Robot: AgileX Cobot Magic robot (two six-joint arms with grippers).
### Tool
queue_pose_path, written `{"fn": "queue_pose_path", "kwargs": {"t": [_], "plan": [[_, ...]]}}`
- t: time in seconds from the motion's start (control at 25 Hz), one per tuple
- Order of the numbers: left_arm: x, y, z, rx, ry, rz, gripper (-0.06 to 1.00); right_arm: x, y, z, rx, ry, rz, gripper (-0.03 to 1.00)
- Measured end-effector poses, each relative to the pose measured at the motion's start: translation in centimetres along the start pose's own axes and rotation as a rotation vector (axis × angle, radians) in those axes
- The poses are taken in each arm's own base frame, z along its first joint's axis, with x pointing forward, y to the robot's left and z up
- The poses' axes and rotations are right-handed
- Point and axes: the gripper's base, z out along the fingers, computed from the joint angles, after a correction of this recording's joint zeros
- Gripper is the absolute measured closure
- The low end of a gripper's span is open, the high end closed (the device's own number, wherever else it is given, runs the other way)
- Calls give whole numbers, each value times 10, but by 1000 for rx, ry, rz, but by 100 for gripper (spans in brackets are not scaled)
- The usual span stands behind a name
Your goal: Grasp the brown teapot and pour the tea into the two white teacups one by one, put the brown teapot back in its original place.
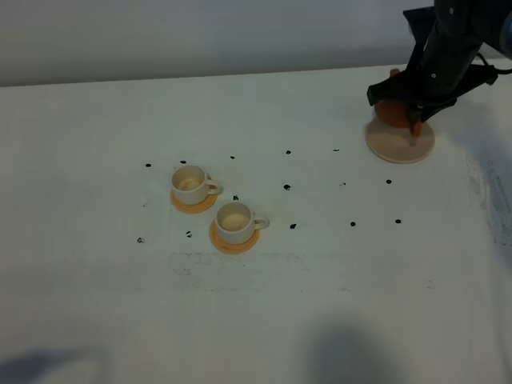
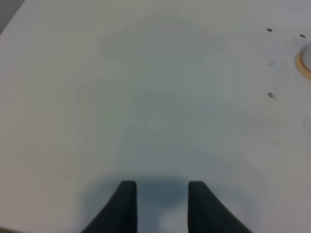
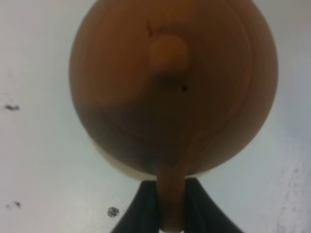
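A big white table [image 1: 80, 320] fills the room in front of me. The black right arm [image 1: 448, 48] reaches down over its far corner.

The right pincer [image 3: 170, 211] is squeezed tight on the straight side handle [image 3: 170, 187] of the brown teapot [image 3: 170, 82]. The round pot is right in front of the pincer tips, with its lid knob facing up. Just under the pincer and the pot lies the pale beige disc [image 1: 400, 144]. I cannot tell if the pot rests on the disc or is a tiny bit above it.

The left pincer [image 2: 163, 208] is open a little, with nothing between its two dark fingers [image 2: 124, 208]. It hangs over bare table.

Far across the table from the right pincer are the two white teacups [image 1: 190, 183], the other one [image 1: 234, 218] a bit nearer to it. Each sits on its own orange coaster [image 1: 194, 205]. I see no dark tea in them; they look cream inside.

Small black dots [image 1: 287, 187] are sprinkled between the cups and the right pincer.

So I think the job is only at the start. The grab looks done. Carrying the pot over, filling both cups, and setting it back on the disc are not yet done.
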Motion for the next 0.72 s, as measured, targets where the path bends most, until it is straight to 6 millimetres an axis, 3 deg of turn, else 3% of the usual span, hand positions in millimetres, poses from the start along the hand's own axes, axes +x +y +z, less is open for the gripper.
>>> {"fn": "queue_pose_path", "kwargs": {"t": [0.2,0.36,0.72], "plan": [[0,0,0,0,0,0,69,6,-1,-28,-12,-97,-12,87],[0,0,0,0,0,0,69,22,2,-43,-27,-167,-27,87],[0,0,0,0,0,0,69,67,38,-69,-93,-261,-130,87]]}}
